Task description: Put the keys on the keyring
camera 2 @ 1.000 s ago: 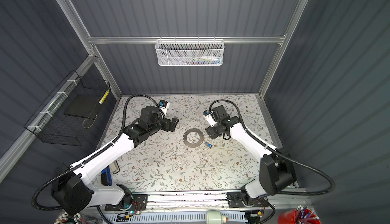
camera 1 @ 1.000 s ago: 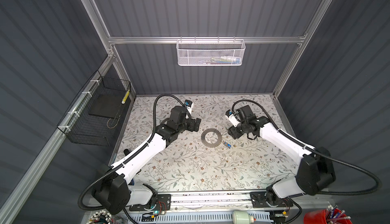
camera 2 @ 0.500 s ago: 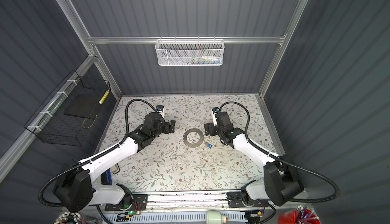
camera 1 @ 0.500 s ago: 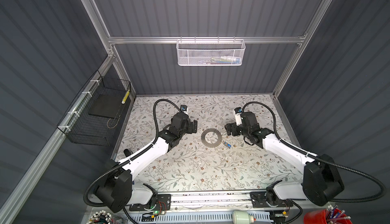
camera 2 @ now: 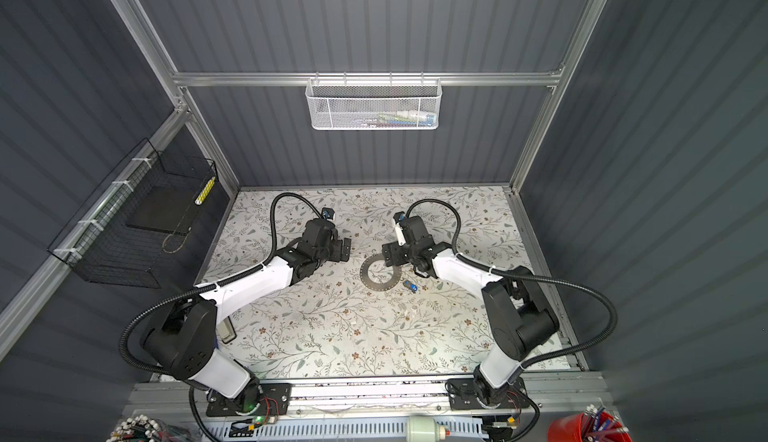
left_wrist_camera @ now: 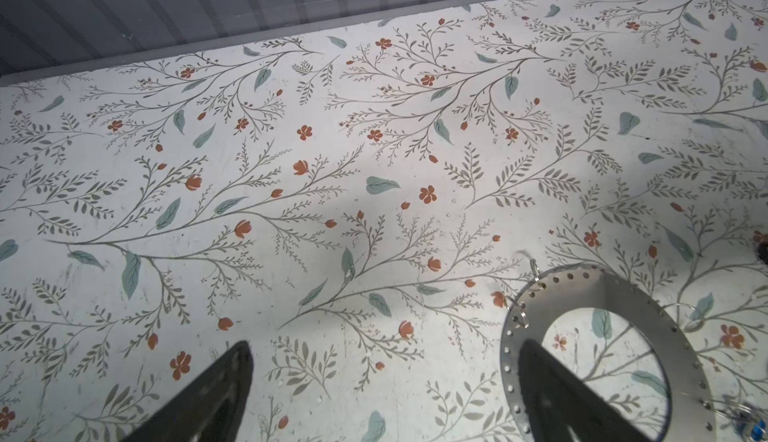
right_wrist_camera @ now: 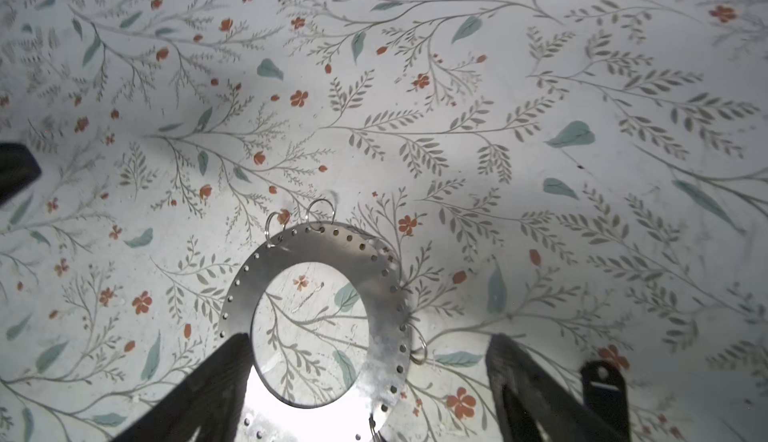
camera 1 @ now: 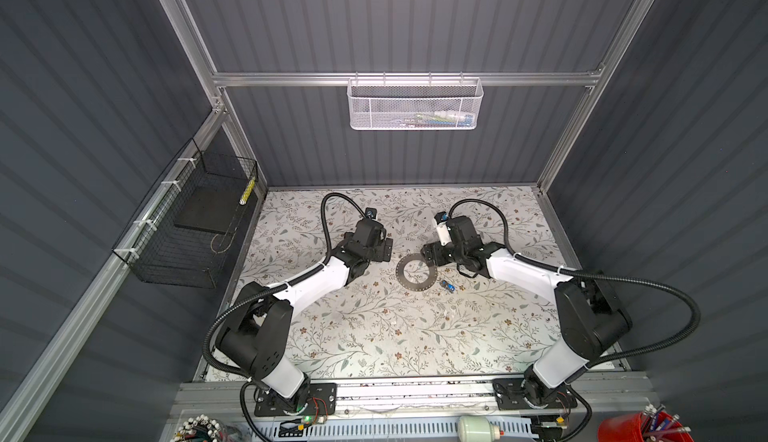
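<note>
On the desk [camera 1: 353, 336], between my left claw [camera 1: 386, 248] and right claw [camera 1: 428, 252], both released and empty, the keyring [camera 1: 400, 273] lies flat, blue tag [camera 1: 446, 285] just beside it; keys too small to tell

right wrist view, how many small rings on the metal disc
3 clear: two rings side by side on the far rim of the disc, one on the rim nearer the right gripper. A fourth may be cut off.

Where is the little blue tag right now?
In both top views the blue tag lies on the floral table, just front-right of the holed metal ring.
</note>
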{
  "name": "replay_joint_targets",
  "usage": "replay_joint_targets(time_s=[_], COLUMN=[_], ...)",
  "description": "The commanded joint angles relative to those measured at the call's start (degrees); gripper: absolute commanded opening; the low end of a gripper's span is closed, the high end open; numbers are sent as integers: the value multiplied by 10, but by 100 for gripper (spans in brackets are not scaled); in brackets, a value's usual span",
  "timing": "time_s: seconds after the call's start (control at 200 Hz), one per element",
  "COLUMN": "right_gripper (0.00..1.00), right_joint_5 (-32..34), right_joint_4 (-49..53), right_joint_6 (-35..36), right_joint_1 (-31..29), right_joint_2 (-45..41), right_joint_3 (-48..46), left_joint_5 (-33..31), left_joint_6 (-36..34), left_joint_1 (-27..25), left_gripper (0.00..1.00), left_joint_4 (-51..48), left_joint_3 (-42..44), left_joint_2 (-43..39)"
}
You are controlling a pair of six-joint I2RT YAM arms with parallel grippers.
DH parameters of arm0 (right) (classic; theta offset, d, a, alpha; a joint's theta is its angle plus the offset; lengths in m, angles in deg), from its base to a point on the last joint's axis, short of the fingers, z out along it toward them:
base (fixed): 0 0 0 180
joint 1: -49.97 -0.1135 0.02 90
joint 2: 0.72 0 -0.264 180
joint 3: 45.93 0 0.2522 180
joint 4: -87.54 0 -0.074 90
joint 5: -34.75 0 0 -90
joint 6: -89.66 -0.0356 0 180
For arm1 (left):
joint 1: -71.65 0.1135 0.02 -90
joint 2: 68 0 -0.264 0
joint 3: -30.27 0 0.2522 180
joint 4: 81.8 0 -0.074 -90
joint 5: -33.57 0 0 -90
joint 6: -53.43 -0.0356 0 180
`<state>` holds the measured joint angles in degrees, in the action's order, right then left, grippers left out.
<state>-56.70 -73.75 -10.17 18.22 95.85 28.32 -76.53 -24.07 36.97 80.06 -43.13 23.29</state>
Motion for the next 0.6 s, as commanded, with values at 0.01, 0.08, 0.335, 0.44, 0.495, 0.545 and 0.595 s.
replay_joint_targets(time_s=[0.01,0.08,0.335,0.44,0.495,0.545,0.595], right_gripper=[79,74,52,49,48,46,43], right_joint_5=[19,17,-65,-85,-95,-101,-110], right_joint_4=[57,75,130,142,145,150,155], right_joint_6=[13,18,54,54,57,57,60], right_joint_1=[-25,-36,-41,-40,-41,-41,-40], right_joint_2=[36,65,131,150,156,161,169], right_joint_3=[63,93,166,179,185,192,201], left_joint_5=[18,28,125,173,186,191,198], left_joint_6=[6,18,82,110,119,128,136], left_joint_1=[7,13,59,87,96,103,112], left_gripper=[100,100,96,93,92,92,92], left_joint_4=[-22,-28,-49,-75,-80,-84,-94], left_joint_3=[-29,-38,-35,-37,-31,-27,-28], left_joint_2=[15,22,19,16,11,7,9])
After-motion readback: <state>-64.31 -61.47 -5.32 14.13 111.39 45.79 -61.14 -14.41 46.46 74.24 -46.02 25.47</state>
